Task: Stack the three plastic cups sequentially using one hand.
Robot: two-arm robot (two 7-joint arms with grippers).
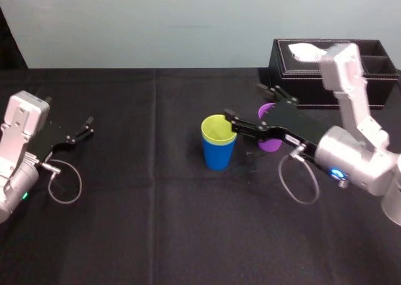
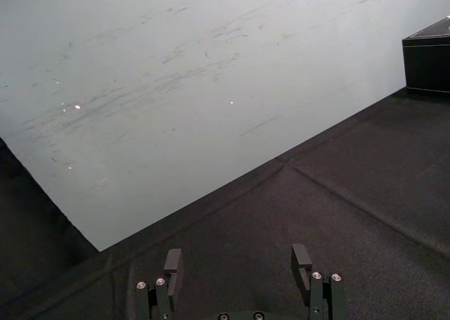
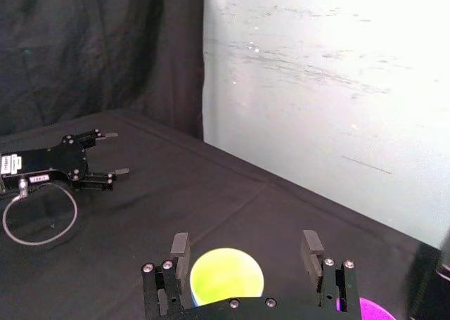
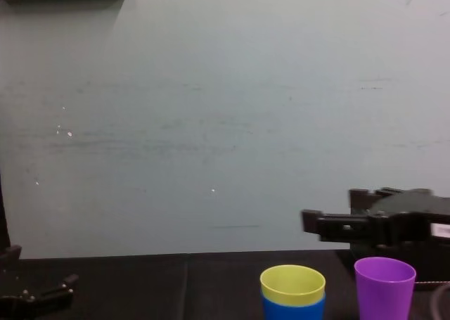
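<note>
The yellow-green cup [image 1: 218, 129] sits nested inside the blue cup [image 1: 218, 155] near the middle of the black table. The purple cup [image 1: 271, 143] stands upright just to their right, partly hidden behind my right gripper [image 1: 243, 101]. That gripper hovers over and to the right of the stack, open and holding nothing. From the right wrist, the yellow-green cup [image 3: 226, 276] lies below the gap between the spread fingers [image 3: 181, 246], which do not touch it. The chest view shows the gripper [image 4: 334, 207] above the yellow-green cup [image 4: 292, 283] and the purple cup [image 4: 384, 288].
My left gripper [image 1: 81, 133] rests open at the table's left side, idle, with a looped cable [image 1: 64, 183] beside it. A black tissue box [image 1: 332, 72] stands at the back right, behind the right arm. A pale wall runs along the table's far edge.
</note>
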